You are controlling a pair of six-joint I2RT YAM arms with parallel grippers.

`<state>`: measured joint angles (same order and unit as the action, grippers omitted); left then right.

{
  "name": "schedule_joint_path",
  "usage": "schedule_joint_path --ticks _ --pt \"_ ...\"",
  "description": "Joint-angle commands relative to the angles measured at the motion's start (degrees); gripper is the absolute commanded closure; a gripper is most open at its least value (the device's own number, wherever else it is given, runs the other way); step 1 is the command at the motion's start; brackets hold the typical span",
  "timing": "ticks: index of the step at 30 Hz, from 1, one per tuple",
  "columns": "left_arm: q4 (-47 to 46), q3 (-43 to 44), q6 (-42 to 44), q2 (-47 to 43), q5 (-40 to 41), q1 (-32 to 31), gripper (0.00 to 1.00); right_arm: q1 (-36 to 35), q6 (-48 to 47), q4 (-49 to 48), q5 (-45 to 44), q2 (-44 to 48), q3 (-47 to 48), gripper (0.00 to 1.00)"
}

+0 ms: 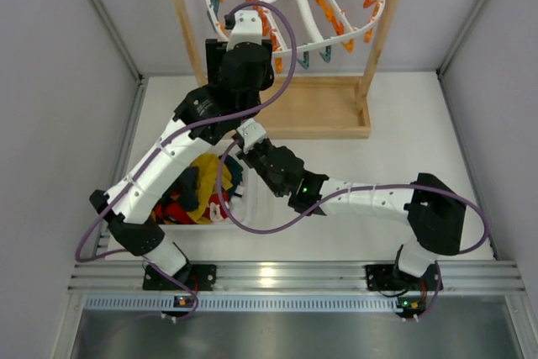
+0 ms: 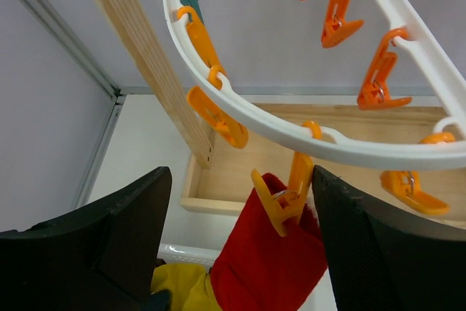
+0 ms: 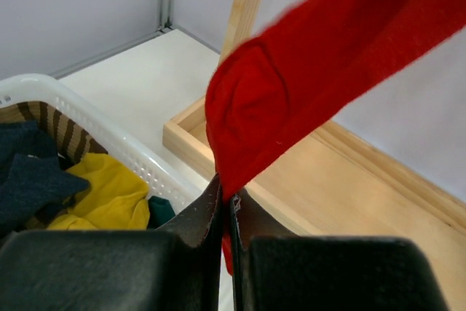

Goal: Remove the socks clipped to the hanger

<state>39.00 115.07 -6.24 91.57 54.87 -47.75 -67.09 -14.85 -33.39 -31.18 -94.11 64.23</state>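
This is a robotics lab cell rather than a home. A left arm (image 1: 160, 166) and a right arm (image 1: 370, 199), both white and black, are bolted to an aluminium rail (image 1: 286, 275) at the near edge of a white desk (image 1: 403, 153). A purple cable (image 1: 292, 50) loops loose over them. Plain pale panels (image 1: 50, 81) in metal framing wall the desk on three sides. The only domestic things are a light wooden stand (image 1: 319, 111), a white peg hanger (image 2: 349, 149) and a white plastic basket (image 3: 116, 140) of clothes.

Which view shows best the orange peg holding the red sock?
Left wrist view: the orange peg is close, clamped on the red sock. In top external the left arm hides it; right wrist shows only the sock.
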Motion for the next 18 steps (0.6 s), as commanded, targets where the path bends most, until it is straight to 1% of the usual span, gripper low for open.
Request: schedule_joint_path --ticks 1,8,10,12,13,15,16,18 --pt "-1.3 0.5 -1.3 1.0 -1.7 1.2 0.20 -1.7 0.2 -0.6 0.5 -0.6 3.1 1.00" --pt "-1.3 2.4 -0.9 3.7 -3.0 1.3 0.22 -1.9 -0.3 0.4 1.0 -1.8 4.5 1.00" --pt "-1.3 2.4 -0.7 4.0 -2.6 1.3 0.25 -2.1 -0.4 0.4 0.9 -2.3 4.7 1.00" --pt "-1.3 2.4 -0.6 4.1 -2.6 1.3 0.30 -2.3 -0.4 0.3 1.1 -2.5 4.6 1.00" --pt "-1.3 2.5 -0.5 4.4 -2.5 1.3 0.36 -2.3 -0.4 0.3 1.1 -2.6 4.5 1.00" --pt "-1.3 3.1 -0.4 4.7 -2.5 1.4 0.40 -2.3 -0.3 0.3 1.2 -2.7 4.3 1.00" --pt "-1.3 3.1 -0.2 4.8 -2.4 1.5 0.44 -2.4 -0.4 0.3 1.2 -2.8 4.2 1.00" --pt "-1.4 3.4 0.1 5.1 -2.5 1.5 0.50 -2.4 -0.3 0.2 1.0 -3.0 3.8 1.00"
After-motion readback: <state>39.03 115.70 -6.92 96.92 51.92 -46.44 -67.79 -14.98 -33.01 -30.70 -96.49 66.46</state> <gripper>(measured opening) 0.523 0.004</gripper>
